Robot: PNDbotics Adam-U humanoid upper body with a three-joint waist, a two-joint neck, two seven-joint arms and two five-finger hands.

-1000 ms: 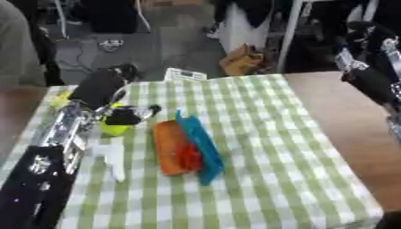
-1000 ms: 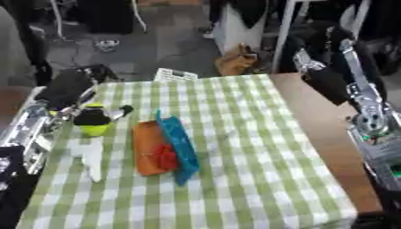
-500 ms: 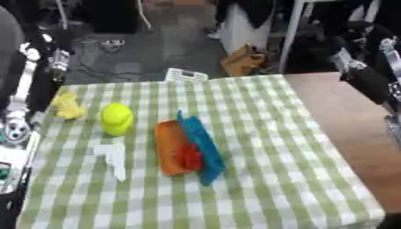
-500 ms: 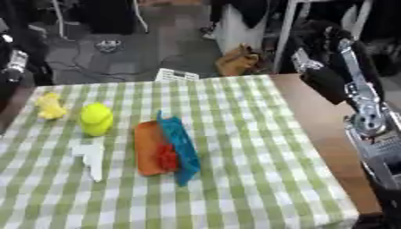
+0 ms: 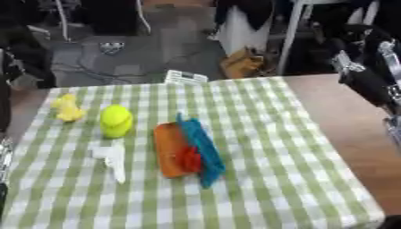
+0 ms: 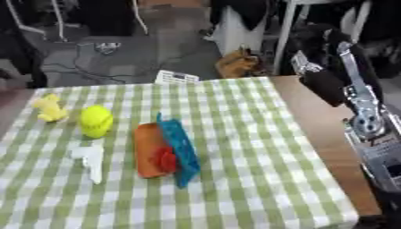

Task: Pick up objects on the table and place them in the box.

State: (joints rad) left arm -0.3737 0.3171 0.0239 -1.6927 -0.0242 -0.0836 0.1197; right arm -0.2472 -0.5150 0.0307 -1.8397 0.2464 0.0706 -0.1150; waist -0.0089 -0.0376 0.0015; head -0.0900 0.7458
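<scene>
On the green checked cloth (image 5: 266,134) lie several things. A small yellow figure (image 5: 66,108) sits at the far left, with a yellow-green rounded thing (image 5: 116,120) beside it. A white piece (image 5: 112,156) lies nearer me. In the middle an orange oblong tray (image 5: 170,147) holds something red (image 5: 189,159), and a blue flat piece (image 5: 202,145) leans along its right side. My right arm (image 6: 364,120) rises at the right edge, off the cloth; its dark hand (image 6: 322,85) is up by the table's far right. Only a sliver of my left arm (image 5: 4,152) shows at the left edge. The rim of a white box shows beyond the table's far edge.
A white slotted box stands beyond the cloth's far edge. Bare brown tabletop (image 5: 344,120) runs right of the cloth. Beyond the table stand chair legs, dark shapes and a brown bag (image 5: 241,62) on the floor.
My left arm, which hung over the yellow things a second ago, has drawn back off the left edge. The things on the cloth lie where they were. The right arm has hardly moved.
</scene>
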